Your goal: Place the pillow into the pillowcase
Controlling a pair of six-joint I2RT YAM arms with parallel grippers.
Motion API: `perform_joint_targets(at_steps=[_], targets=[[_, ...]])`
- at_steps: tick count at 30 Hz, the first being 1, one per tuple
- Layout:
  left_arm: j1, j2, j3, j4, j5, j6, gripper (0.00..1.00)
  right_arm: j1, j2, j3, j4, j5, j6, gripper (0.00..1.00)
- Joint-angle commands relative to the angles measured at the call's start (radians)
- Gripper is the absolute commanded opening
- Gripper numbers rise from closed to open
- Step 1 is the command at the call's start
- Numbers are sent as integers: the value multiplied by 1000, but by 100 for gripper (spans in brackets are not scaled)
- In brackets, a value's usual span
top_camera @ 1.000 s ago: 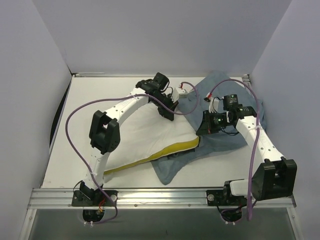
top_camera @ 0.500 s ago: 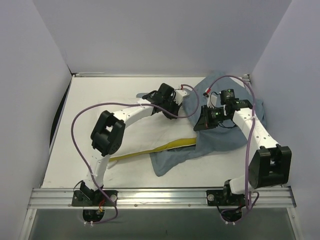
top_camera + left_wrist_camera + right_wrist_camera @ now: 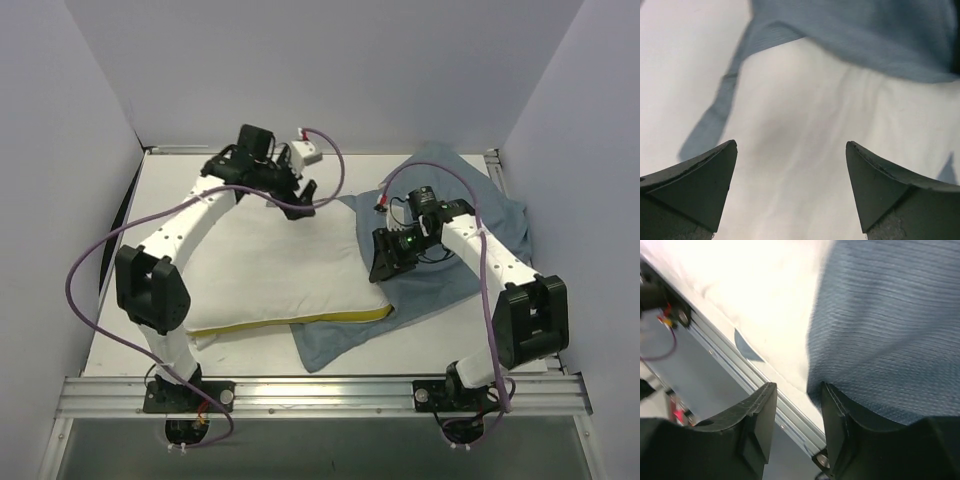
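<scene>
The white pillow [image 3: 270, 265] lies flat across the middle of the table, its yellow band [image 3: 300, 322] along the near edge. Its right end rests on the grey-blue pillowcase [image 3: 460, 230], which is spread out at the right. My left gripper [image 3: 300, 195] hovers wide open over the pillow's far edge. In the left wrist view only pillow [image 3: 805, 125] shows between the fingers, with pillowcase fabric [image 3: 865, 30] overlapping it further on. My right gripper [image 3: 380, 268] is at the pillow's right end, open and holding nothing. The pillowcase [image 3: 890, 315] lies beside its right finger.
White enclosure walls stand at the left, back and right. An aluminium rail [image 3: 320, 392] runs along the table's near edge and also shows below the right gripper [image 3: 799, 390]. Purple cables loop over both arms.
My left gripper has opened and swung back and to the left. The pillow has dropped flat. My right gripper has opened and shifted slightly left and nearer.
</scene>
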Motion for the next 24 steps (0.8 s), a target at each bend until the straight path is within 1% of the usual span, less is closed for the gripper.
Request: perform_joint_targets(at_steps=[1, 3, 4, 5, 7, 9, 10, 11, 14, 16, 17, 19, 20, 21, 22, 23, 24], targets=[[124, 72, 104, -203, -1, 171, 97, 32, 18, 53, -113, 61, -106, 40], [165, 130, 144, -211, -44, 194, 97, 34, 47, 70, -112, 84, -96, 36], [190, 153, 145, -213, -53, 214, 97, 34, 82, 90, -120, 78, -73, 26], [198, 160, 138, -211, -57, 229, 97, 35, 99, 102, -127, 78, -68, 22], [199, 173, 112, -178, -121, 262, 98, 34, 130, 124, -129, 57, -45, 11], [207, 201, 83, -144, -141, 268, 97, 34, 134, 152, -130, 26, -46, 2], [218, 216, 81, -136, -139, 288, 97, 34, 130, 159, -132, 19, -49, 0], [221, 250, 87, -138, -136, 302, 97, 35, 130, 164, -133, 9, -51, 0], [221, 281, 116, -165, -97, 370, 97, 37, 124, 176, -137, -17, -53, 0], [216, 243, 122, -185, 7, 372, 97, 34, 124, 198, -133, -15, -43, 0], [203, 177, 113, -185, 128, 365, 98, 26, 124, 204, -129, -24, -36, 0], [154, 112, 72, -182, 149, 311, 97, 17, 108, 204, -104, -37, -16, 0], [126, 44, 40, -193, 163, 315, 97, 14, 102, 199, -94, -31, -8, 0], [60, 2, 2, -211, 163, 352, 97, 12, 87, 192, -81, -26, 9, 0], [26, -38, -43, -213, 151, 369, 97, 12, 81, 179, -63, -21, 16, 0], [-13, -114, -154, -214, 134, 392, 97, 12, 76, 173, -61, -18, 21, 0], [-85, -145, -204, -219, 76, 444, 97, 14, 67, 167, -60, -17, 32, 0]])
